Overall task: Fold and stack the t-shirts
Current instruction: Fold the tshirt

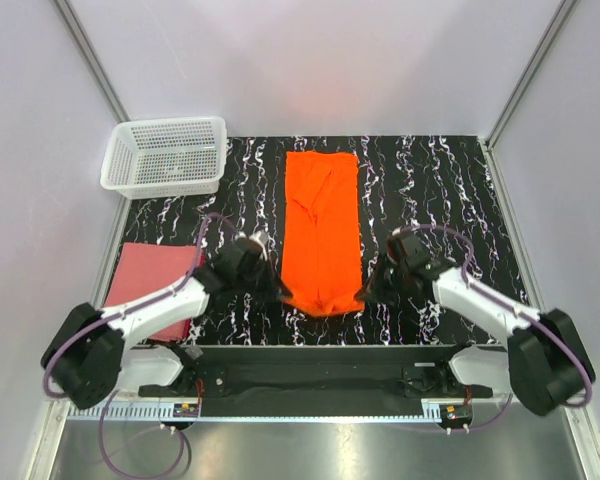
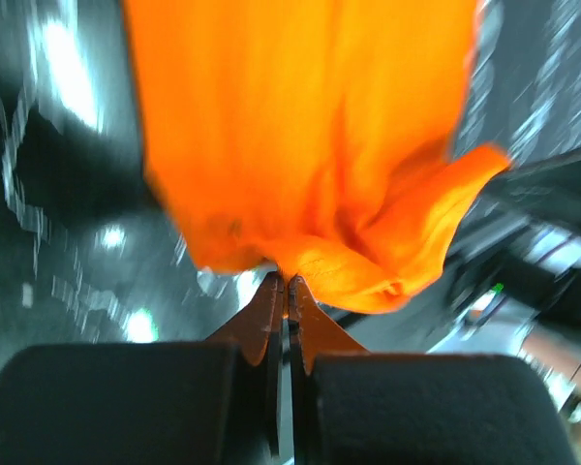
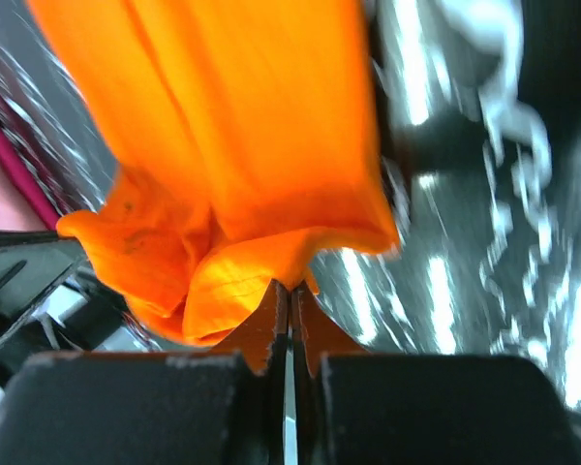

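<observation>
a: left end effector state?
b: jaws together, clamped on the near-left corner of the orange shirt. right end effector same, pinching the near-right corner. cloth bunches just above both tips.
a: where's the shirt lying?
b: mid bench, a long narrow strip running away from the arms, sleeves look tucked in. near hem is at the grips, the rest looks flat.
a: the other one?
b: pink shirt folded at the left bench edge, partly under the left arm. basket in the far left corner, apart from both.
a: so which step?
b: i'd say start of the crosswise fold. next move calls for both arms lifting level, carrying the hem toward the far end, laying it edge on edge. uneven pace would skew it. then stack with pink.
</observation>
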